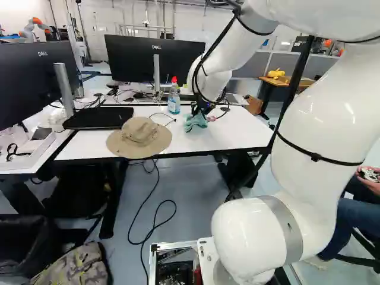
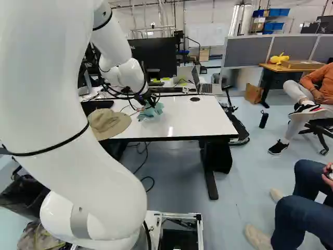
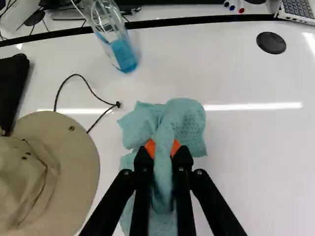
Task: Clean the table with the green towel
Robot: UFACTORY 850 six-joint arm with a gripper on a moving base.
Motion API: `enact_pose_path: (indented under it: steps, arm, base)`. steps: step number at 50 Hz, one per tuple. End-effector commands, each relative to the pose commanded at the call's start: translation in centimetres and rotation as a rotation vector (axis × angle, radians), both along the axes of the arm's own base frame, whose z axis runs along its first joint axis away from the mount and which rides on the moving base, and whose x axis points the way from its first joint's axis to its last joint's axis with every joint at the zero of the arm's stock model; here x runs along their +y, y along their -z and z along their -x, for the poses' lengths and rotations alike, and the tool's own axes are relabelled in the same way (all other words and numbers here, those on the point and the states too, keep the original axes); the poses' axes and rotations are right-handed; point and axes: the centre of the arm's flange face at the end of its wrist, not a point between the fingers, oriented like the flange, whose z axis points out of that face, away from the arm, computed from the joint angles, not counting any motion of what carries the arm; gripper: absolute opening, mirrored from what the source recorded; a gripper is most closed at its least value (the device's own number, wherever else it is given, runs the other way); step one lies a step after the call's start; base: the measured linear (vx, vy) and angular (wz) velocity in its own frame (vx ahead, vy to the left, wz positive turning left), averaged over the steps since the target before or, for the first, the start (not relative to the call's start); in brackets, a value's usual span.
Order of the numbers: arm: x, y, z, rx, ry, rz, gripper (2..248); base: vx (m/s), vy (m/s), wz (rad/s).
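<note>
My gripper (image 1: 200, 109) is low over the white table (image 1: 225, 138), at the middle of the left base view. In the wrist view the gripper (image 3: 163, 150) is shut on the green towel (image 3: 184, 123), with a bunched fold pinched between its orange pads. The towel (image 2: 151, 111) hangs above the tabletop ahead of and beneath the fingers; its part under them is partly hidden.
A tan hat (image 1: 140, 136) lies at the table's front edge, beside a thin black cable (image 3: 84, 81). Behind the towel stands a spray bottle (image 1: 174, 98) with blue liquid. Monitors (image 1: 151, 58) and a laptop (image 2: 205, 86) stand farther back. Another robot (image 1: 34, 27) is in the distance.
</note>
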Motion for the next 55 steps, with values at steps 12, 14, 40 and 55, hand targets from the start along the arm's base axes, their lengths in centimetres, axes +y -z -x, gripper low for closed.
enact_pose_path:
  steps: [12, 14, 40, 55]
  arm:
    - [2.0, 0.0, 0.0, 0.0, -0.041, 0.0, 53]
    - [2.4, 0.0, 0.0, -0.001, -0.048, 0.0, 53]
    - [4.5, 0.0, 0.1, -0.001, -0.092, 0.0, 53]
    - [4.5, 0.0, 0.1, -0.001, -0.092, 0.0, 137]
  base:
    - [0.0, 0.0, 0.0]
    - [0.0, 0.0, 0.0]
    - [0.0, 0.0, 0.0]
    - [0.0, 0.0, 0.0]
